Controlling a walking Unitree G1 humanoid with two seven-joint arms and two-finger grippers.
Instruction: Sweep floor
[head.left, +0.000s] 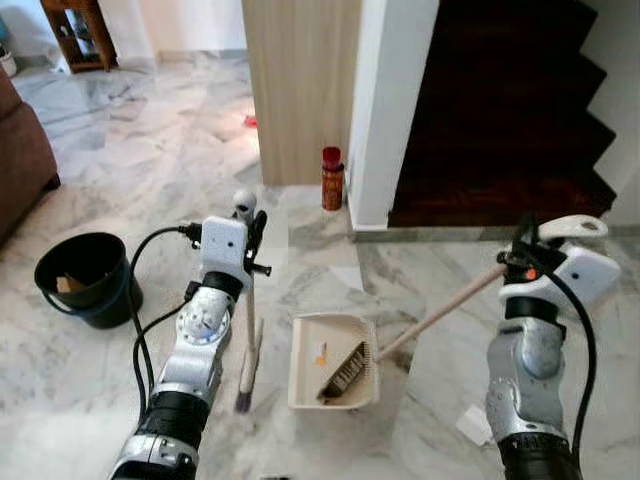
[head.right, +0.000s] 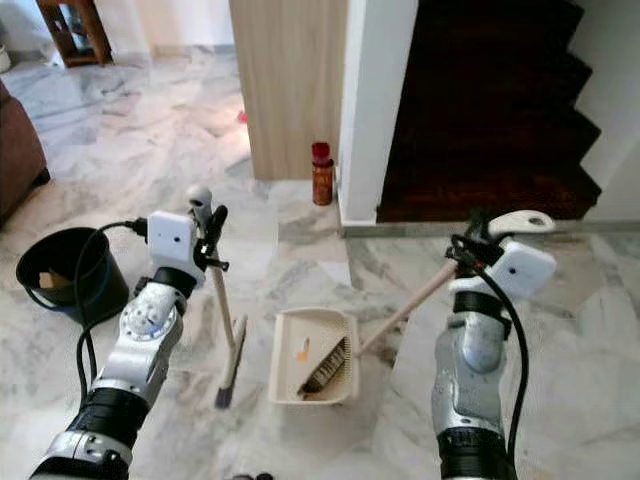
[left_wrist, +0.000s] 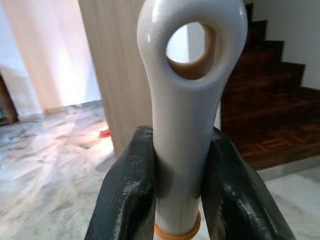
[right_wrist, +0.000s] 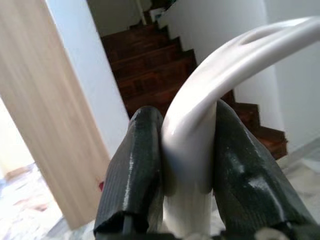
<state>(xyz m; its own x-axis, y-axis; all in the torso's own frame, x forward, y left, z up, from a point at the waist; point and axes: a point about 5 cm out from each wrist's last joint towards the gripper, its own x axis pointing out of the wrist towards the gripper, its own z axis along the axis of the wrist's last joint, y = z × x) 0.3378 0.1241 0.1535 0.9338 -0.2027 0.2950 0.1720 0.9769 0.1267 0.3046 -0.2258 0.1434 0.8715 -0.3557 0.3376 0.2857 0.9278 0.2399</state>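
- My left gripper (left_wrist: 182, 192) is clamping the white looped top of the wooden-handled broom (head.left: 247, 330), whose bristles are touching the marble floor (head.left: 140, 160) directly below.
- My right gripper (right_wrist: 187, 165) is squeezing the curved white grip of the cream plastic dustpan (head.left: 334, 375), which is lying on the floor between my arms.

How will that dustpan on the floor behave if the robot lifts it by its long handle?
The dustpan is probably light, thin plastic. Held at the handle's far end by the right gripper, it may swing or tilt. The dark wrapper and orange scrap inside could slide out.
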